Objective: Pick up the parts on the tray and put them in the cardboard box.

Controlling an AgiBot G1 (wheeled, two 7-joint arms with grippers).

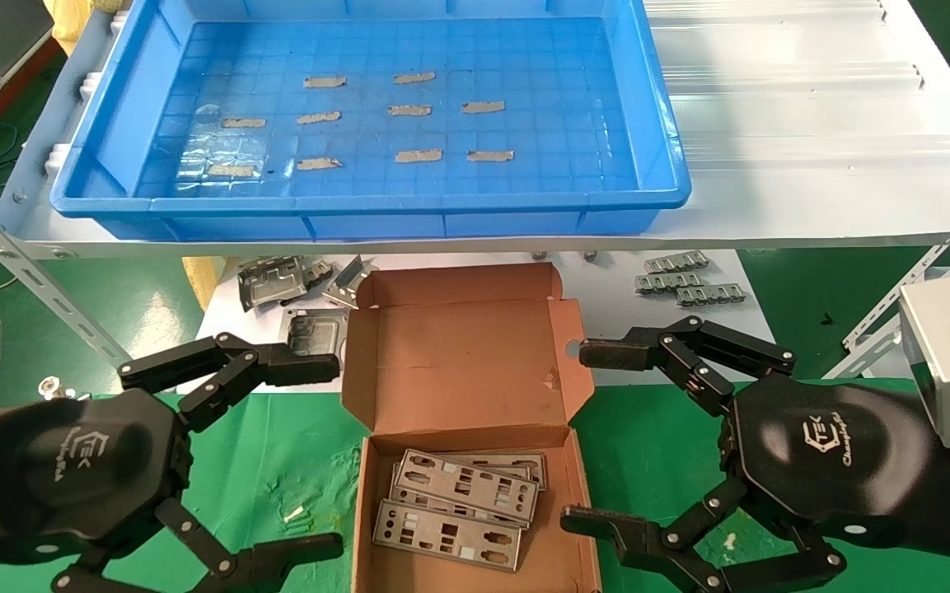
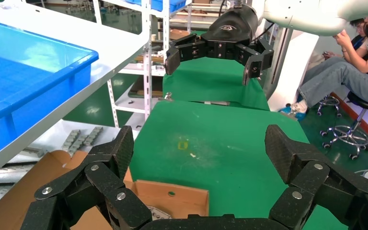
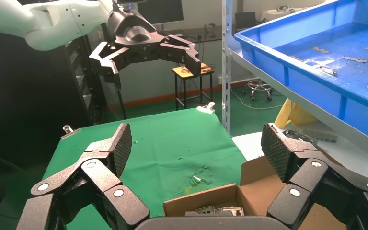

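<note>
We see the blue tray [image 1: 79, 198] on the far surface holding only tape strips [image 1: 418, 155], while the parts [image 1: 458, 511] lie stacked in the near cardboard box [image 1: 458, 362]. Left end effector [image 1: 310, 453] and right end effector [image 1: 586, 436] flank it, spread wide and empty. We judge transfer complete; no further picking seems required.

Grid-patterned blue tray [image 1: 79, 198], brown cardboard box [image 1: 458, 371], silver-grey parts [image 1: 454, 511].

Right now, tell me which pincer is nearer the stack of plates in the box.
Right, narrowly. The right pincer hangs open just beside the plates past the cardboard box wall; the left pincer hangs open slightly farther off on the other side.
</note>
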